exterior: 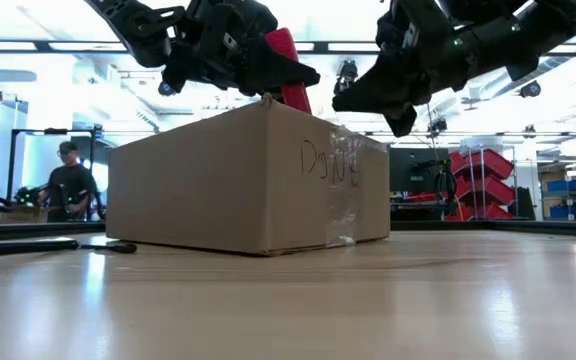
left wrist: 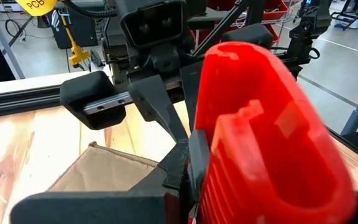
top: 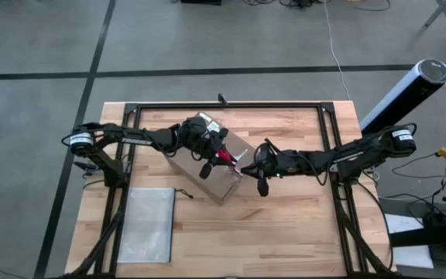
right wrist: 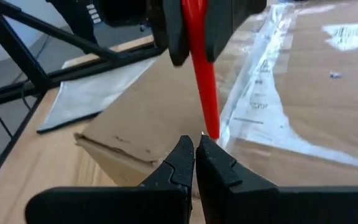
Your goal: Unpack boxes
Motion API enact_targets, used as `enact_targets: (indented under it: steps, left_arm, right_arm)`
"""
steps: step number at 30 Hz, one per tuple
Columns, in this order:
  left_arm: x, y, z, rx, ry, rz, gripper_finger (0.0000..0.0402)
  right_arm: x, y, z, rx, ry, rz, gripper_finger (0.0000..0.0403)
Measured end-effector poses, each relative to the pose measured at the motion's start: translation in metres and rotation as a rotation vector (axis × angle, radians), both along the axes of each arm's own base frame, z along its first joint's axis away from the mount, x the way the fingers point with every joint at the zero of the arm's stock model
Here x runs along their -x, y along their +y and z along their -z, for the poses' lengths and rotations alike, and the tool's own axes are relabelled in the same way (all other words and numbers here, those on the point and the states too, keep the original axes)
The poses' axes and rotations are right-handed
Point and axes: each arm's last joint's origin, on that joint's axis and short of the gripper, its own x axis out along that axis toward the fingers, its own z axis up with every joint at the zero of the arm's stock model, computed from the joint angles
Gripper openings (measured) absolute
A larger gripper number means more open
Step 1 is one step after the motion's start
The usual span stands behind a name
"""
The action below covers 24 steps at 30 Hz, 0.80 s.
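Observation:
The brown cardboard box (top: 207,167) rests on its bottom at the table's middle, with clear tape (right wrist: 260,81) and a white label (right wrist: 353,31) on top. My left gripper (top: 217,155) hovers over the box top, shut on a red utility knife (exterior: 288,60). The knife slants down to the tape seam. My right gripper (right wrist: 196,152) comes in from the table's right, shut, with its fingertips right beside the knife's lower end (right wrist: 211,127). My left gripper pinches the knife's red handle (right wrist: 194,56) at its upper part between its two fingers, coming from the table's left, slanting down. The knife hangs tilted below the fingers, its lower end at the box top by the tape; whether it touches the box I cannot tell. My right gripper has its shut fingertips (right wrist: 185,152) close to the knife's lower end, and I cannot tell whether they touch it.
A flat translucent pouch (top: 147,225) lies on the near left of the table. A black frame (top: 223,105) runs around the work area. A black and white cylinder (top: 405,93) stands off the far right corner. A person (exterior: 68,185) stands in the room behind.

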Motion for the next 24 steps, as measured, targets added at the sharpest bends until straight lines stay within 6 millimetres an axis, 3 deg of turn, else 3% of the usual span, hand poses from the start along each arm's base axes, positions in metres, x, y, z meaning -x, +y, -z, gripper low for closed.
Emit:
enact_targets:
  steps: [9,14,24]
  left_arm:
    - [-0.001,0.000,-0.002,0.002,-0.020,0.000,0.0033]
    - [-0.001,-0.001,-0.003,0.013,-0.028,-0.002,0.0033]
    - [-0.001,-0.002,-0.003,0.018,-0.028,0.002,0.0033]
  right_arm:
    - [-0.015,0.004,0.007,-0.032,0.011,-0.115,0.0000]
    - [-0.034,0.005,0.014,-0.009,0.038,-0.110,0.0000]
    - [-0.044,0.005,0.023,-0.008,0.151,-0.084,0.0000]
